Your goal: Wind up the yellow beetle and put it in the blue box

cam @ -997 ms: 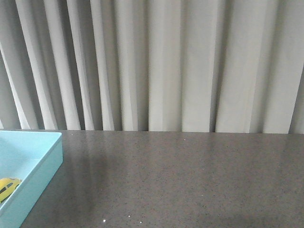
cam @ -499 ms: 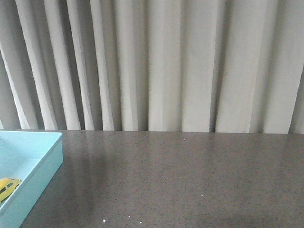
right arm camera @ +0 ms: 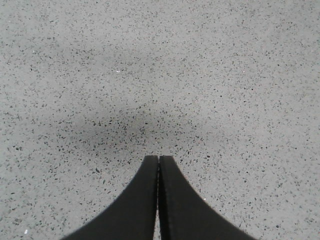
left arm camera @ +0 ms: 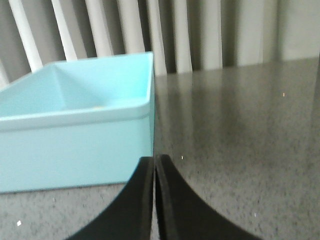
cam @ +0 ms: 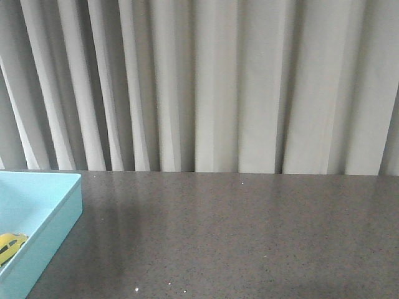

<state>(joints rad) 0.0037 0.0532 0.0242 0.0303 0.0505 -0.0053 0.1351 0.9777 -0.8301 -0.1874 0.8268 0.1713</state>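
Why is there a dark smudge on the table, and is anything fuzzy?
Right wrist view: the smudge is a soft shadow on the speckled table ahead of the shut right gripper. Left wrist view: the blue box looks blurry up close. Front view: fairly sharp, evenly lit.

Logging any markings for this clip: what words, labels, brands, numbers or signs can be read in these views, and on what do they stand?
None: no readable text in any view.
The blue box has plain walls.
The yellow beetle is cut off at the frame edge, no marking seen.
The left gripper, right gripper, table and curtain are unmarked.
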